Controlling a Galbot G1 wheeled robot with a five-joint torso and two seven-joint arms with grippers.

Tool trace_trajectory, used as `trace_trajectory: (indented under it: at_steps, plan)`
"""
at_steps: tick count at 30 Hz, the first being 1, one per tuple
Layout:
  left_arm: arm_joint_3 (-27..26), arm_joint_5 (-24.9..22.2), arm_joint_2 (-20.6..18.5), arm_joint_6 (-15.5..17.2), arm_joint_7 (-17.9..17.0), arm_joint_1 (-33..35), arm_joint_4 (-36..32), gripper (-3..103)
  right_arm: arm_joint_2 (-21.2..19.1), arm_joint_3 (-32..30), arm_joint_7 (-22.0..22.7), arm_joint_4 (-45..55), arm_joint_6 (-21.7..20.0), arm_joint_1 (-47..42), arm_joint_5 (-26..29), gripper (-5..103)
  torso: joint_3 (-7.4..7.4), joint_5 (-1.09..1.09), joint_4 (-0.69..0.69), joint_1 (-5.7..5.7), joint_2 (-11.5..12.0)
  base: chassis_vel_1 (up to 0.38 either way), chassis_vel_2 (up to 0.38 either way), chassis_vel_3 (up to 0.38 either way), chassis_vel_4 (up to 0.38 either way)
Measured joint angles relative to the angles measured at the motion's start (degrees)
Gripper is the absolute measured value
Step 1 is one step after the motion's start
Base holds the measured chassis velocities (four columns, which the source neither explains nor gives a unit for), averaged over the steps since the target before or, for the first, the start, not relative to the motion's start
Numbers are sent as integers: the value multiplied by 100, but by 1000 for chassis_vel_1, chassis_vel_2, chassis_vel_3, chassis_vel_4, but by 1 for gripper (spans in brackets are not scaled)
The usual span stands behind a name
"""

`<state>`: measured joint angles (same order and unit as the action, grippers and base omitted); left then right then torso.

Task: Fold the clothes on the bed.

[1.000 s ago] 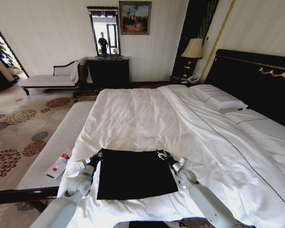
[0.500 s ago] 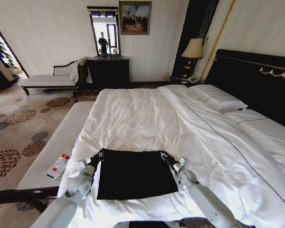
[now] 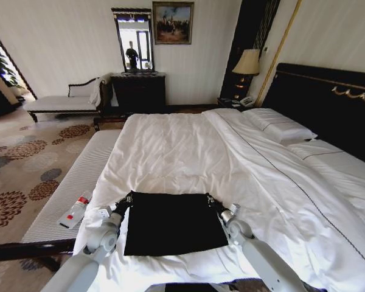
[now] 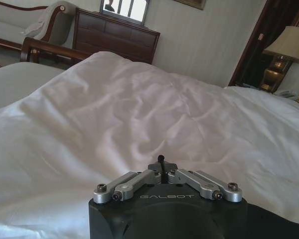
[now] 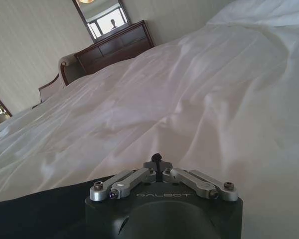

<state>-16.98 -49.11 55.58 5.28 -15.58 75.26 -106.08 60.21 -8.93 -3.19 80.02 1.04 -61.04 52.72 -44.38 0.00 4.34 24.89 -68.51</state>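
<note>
The clothes (image 3: 173,222), a black T-shirt folded into a flat rectangle, lie on the near end of the bed (image 3: 182,152), which has a white duvet. My left gripper (image 3: 126,199) is at the shirt's far left corner and my right gripper (image 3: 210,201) at its far right corner, both shut on the cloth's edge. In the left wrist view the left gripper (image 4: 161,159) has its fingers drawn together, with black cloth (image 4: 274,224) beside it. The right wrist view shows the right gripper (image 5: 158,157) likewise shut, next to black cloth (image 5: 35,214). No lettering is visible on the shirt.
A white-cushioned bench (image 3: 79,176) runs along the bed's left side with a plastic bottle (image 3: 74,212) on it. Pillows (image 3: 280,125) and the dark headboard (image 3: 328,103) are at the right. A dresser (image 3: 139,91), a chaise (image 3: 64,102) and a lamp (image 3: 248,62) stand at the far wall.
My right gripper has shut on the cloth, and the shirt has not visibly shifted. The camera has not moved.
</note>
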Motion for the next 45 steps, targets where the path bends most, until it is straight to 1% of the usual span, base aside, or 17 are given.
trace_trajectory:
  at_steps: [7,9,11,16,18,20,21,24,32,36,37,38,40,41,43,44,45]
  plan:
    - [-42,46,-84,-58,-57,-23,-218,1,-93,-241,188,412,110,-37,-70,1,0,0,1,0,0,0,0,0,0]
    - [-111,45,-274,-141,-122,-92,-574,1,-208,-447,455,1024,166,-49,-78,1,0,0,2,0,0,0,0,0,0]
    - [-136,14,-331,-154,-141,-122,-667,1,-253,-500,533,1222,177,-48,-77,1,0,-1,0,0,0,0,0,0,0]
    - [-368,-469,-753,-154,-325,-490,-1409,1,-568,-813,899,2313,238,-25,-234,1,0,-1,1,0,0,0,0,0,0]
    - [-408,-534,-796,-147,-332,-527,-1499,1,-597,-860,959,2432,238,-29,-238,1,0,-1,1,0,0,0,0,0,0]
    - [-531,-678,-946,-129,-338,-607,-1751,1,-662,-999,1068,2707,225,-57,-243,1,0,0,1,0,0,0,0,0,0]
    - [-531,-678,-946,-129,-338,-607,-1751,1,-662,-999,1068,2707,225,-57,-243,1,0,0,1,0,0,0,0,0,0]
    - [-673,-711,-1154,-128,-276,-599,-2048,1,-763,-1197,1148,3052,185,-134,-207,1,0,0,1,0,0,0,0,0,0]
    - [-862,-684,-1239,-129,-248,-271,-2454,1,-862,-1480,1297,3552,68,-341,-54,1,0,0,1,0,0,0,0,0,0]
    - [-1585,-591,-1109,-127,-123,894,-3110,1,-872,-2033,1857,4556,-513,-1059,237,1,1,-2,0,0,0,0,0,0,0]
    - [-1585,-591,-1109,-127,-123,894,-3110,1,-872,-2033,1857,4556,-513,-1059,237,1,1,-2,0,0,0,0,0,0,0]
    - [-1743,-554,-1030,-126,-92,1159,-3219,1,-855,-2148,2029,4762,-700,-1252,356,1,1,0,2,0,0,0,0,0,0]
    - [-1976,-477,-798,-79,-72,1694,-3401,1,-788,-2362,2465,5091,-1136,-1587,605,1,2,-1,-2,-3,-2,0,0,0,0]
    - [-1945,-476,-730,-27,-94,1758,-3392,1,-736,-2353,2617,5126,-1263,-1635,676,1,2,0,-1,-3,-2,0,0,0,0]
    - [-1834,-476,-678,26,-134,1734,-3310,1,-673,-2277,2720,5104,-1345,-1629,718,1,2,0,0,-4,-2,0,0,0,0]
    - [-1709,-481,-642,74,-208,1651,-3180,1,-623,-2167,2770,5020,-1387,-1586,721,1,2,0,1,-4,-2,0,0,0,0]
    - [-1452,-543,-582,161,-337,1364,-2880,1,-531,-1920,2808,4743,-1426,-1411,674,1,2,0,2,-3,-2,0,0,0,0]
